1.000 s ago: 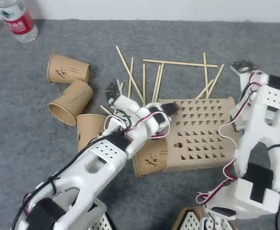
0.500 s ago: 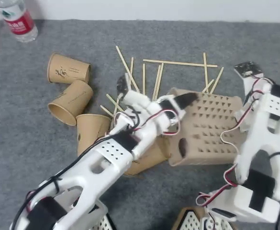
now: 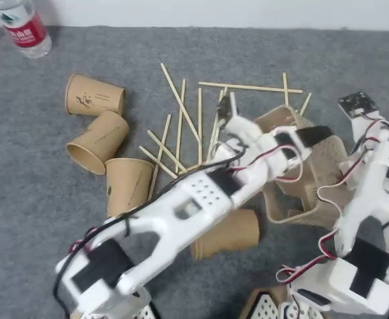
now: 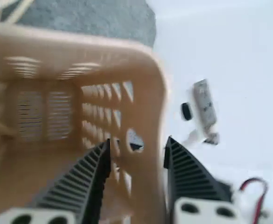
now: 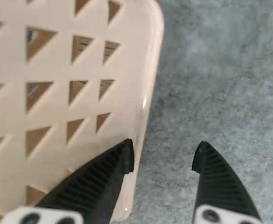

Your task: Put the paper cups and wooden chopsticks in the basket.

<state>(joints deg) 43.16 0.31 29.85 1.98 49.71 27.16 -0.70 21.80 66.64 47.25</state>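
The tan perforated basket [image 3: 312, 195] stands tipped up on the grey carpet at the right. My left gripper [image 3: 308, 138] is part open around its wall near the rim; in the left wrist view the jaws straddle that wall [image 4: 145, 93], with the left gripper [image 4: 136, 151] looking into the hollow inside. My right gripper [image 5: 164, 156] is open just beside the basket's outer corner [image 5: 80, 84], with carpet between its fingers. Several paper cups lie on their sides: three at the left [image 3: 94, 95] [image 3: 98, 141] [image 3: 129, 183] and one under the left arm [image 3: 229, 232]. Wooden chopsticks [image 3: 199, 114] are scattered behind the basket.
A plastic bottle [image 3: 23, 26] stands at the back left corner. The right arm [image 3: 374, 193] rises close to the basket's right side. A second perforated piece [image 3: 268, 304] shows at the front edge between the arm bases.
The left arm has swung right with the basket in its gripper, tipping it from lying flat up onto its end. The cup beneath the arm now lies exposed. The right arm shifted slightly right.
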